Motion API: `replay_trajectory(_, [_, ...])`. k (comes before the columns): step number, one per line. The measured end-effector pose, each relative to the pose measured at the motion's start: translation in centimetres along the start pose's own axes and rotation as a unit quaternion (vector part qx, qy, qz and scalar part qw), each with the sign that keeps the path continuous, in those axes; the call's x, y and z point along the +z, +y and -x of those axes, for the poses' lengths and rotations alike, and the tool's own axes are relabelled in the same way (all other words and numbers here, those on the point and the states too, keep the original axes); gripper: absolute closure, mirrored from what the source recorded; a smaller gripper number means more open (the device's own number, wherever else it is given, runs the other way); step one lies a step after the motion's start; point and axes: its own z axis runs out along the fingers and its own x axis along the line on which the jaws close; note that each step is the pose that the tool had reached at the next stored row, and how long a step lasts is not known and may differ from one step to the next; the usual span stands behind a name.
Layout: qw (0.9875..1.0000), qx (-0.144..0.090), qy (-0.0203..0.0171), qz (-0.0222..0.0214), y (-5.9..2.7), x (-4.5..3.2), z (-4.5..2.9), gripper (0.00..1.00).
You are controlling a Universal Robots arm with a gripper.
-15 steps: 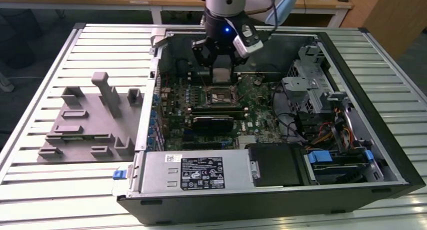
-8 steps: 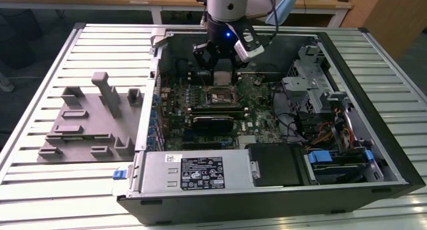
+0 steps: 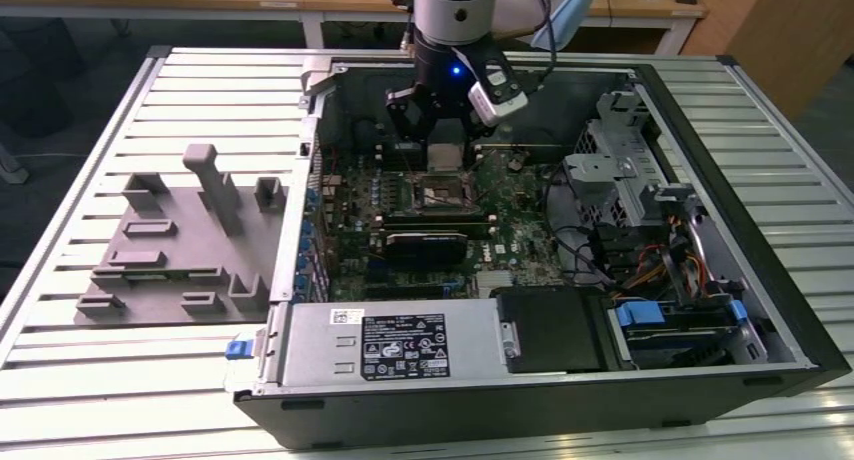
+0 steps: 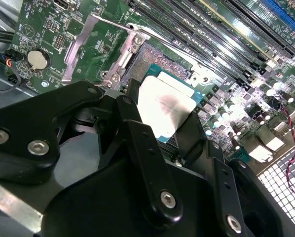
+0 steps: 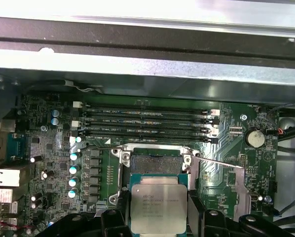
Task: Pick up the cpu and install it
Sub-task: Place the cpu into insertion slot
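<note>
Cpu [image 5: 159, 207] sits clamped by two opposite edges between the black fingers [image 4: 194, 133], metal top plate up, held over the motherboard [image 3: 534, 230] inside the open computer case [image 3: 467, 410], toward the bench's [image 3: 80, 380] far edge. It hangs close to the socket [image 5: 155, 165], whose metal frame lies swung open; whether chip and socket touch cannot be told. Grey tray [image 3: 174, 240] rests on the bench beside the case, well apart from the fingers.

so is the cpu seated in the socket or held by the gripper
Held, not seated: the gripper clamps the cpu by its edges above the socket.
</note>
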Motion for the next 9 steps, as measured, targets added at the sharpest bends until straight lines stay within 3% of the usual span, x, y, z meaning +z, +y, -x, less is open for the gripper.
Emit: replay_trajectory(9, [1.0,0.002,0.0,0.0,0.0,0.01,0.0,0.45])
